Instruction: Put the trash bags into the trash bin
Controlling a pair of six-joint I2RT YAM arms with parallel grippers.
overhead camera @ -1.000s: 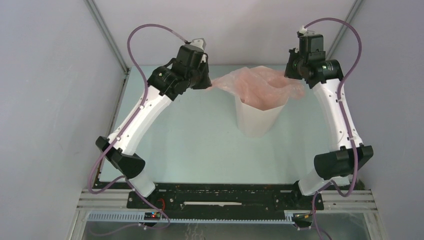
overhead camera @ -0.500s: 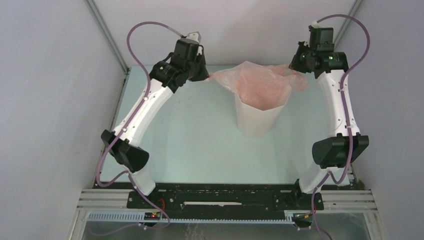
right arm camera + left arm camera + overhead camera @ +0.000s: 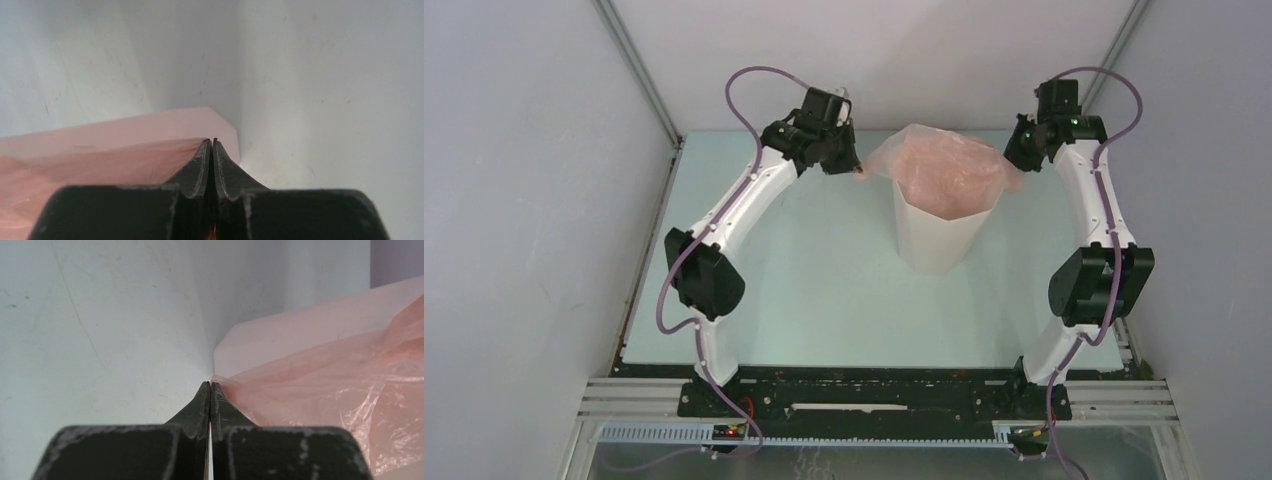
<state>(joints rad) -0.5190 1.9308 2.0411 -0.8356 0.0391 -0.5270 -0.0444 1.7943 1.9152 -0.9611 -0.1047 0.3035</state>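
Note:
The white faceted trash bin (image 3: 936,243) stands upright in the middle of the table. A pale-pink trash bag (image 3: 949,168) sits in its mouth, spread open, with its edges over the rim. My left gripper (image 3: 859,172) is just left of the rim, shut on the bag's left corner. In the left wrist view the jaws (image 3: 210,384) meet, and pink film (image 3: 325,390) spreads to their right. My right gripper (image 3: 1018,166) is just right of the rim. Its jaws (image 3: 211,140) are pressed together on the bag's right edge (image 3: 100,155).
The pale green table top (image 3: 804,270) lies all around the bin. Grey walls (image 3: 534,200) close in on the left, back and right. Both arm bases stand at the near edge on a black rail (image 3: 874,395).
Both grippers have come down and in toward the bin rim, the left one shifting right. The bag, which stretched out wide beyond the rim, now sits closer round the bin's mouth.

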